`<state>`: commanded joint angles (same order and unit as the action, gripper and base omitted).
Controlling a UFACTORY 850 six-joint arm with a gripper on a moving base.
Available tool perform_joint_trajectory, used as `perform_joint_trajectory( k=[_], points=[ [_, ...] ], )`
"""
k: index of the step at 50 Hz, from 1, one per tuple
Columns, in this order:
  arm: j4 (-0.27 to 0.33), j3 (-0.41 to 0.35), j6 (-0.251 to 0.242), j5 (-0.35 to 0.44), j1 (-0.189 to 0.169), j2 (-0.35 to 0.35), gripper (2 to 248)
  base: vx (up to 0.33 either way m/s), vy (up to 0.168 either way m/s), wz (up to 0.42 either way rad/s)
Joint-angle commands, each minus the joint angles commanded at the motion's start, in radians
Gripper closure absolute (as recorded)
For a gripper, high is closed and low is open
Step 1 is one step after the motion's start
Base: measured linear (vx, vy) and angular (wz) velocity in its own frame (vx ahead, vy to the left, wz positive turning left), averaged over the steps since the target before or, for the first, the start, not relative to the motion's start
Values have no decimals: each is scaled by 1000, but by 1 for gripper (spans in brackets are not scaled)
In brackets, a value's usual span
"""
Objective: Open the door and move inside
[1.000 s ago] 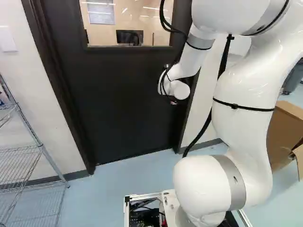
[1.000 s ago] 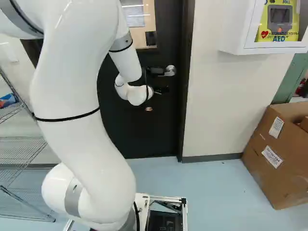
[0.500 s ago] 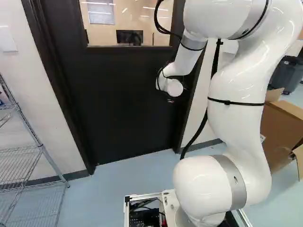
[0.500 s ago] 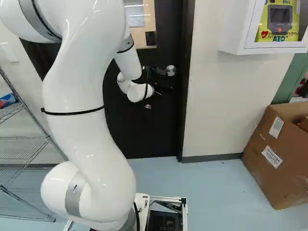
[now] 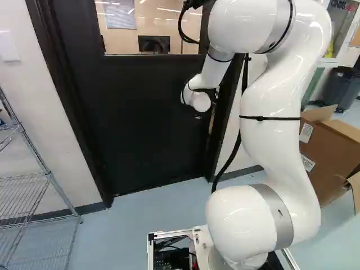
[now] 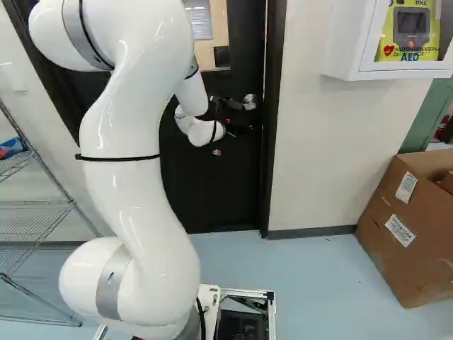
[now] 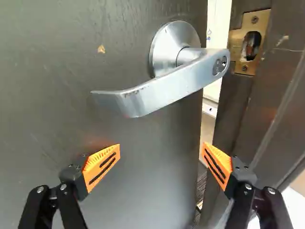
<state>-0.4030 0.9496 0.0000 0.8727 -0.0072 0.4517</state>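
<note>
The black door (image 5: 146, 118) stands slightly ajar, a narrow bright gap along its handle side. In the right base view my gripper (image 6: 239, 117) is at the door by the silver lever handle (image 6: 250, 102), partly hidden by the wrist. The wrist view shows the gripper (image 7: 161, 150) open, its orange pads wide apart with nothing between them. Ahead of the fingertips the lever (image 7: 164, 93) extends from its round rose, apart from both pads. One finger is before the door face (image 7: 57, 95), the other before the gap and frame. A brass strike plate (image 7: 237, 44) shows on the frame.
A wire shelf (image 5: 48, 175) stands left of the door. Right of it are the wall (image 6: 318, 156), a white defibrillator cabinet (image 6: 347, 57) and a cardboard box (image 6: 396, 255). The dark door frame (image 6: 272, 142) is close beside the handle.
The arm has reached farther forward toward the door, its upper part shifting left in the left base view and right in the right one. The door has swung slightly away from its frame. The base is still.
</note>
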Motion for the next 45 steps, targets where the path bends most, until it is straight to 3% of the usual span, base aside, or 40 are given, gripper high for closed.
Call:
perform_joint_trajectory(
  k=[45],
  points=[
    [0,266,0,0,45,201,3,0,0,0]
  ],
)
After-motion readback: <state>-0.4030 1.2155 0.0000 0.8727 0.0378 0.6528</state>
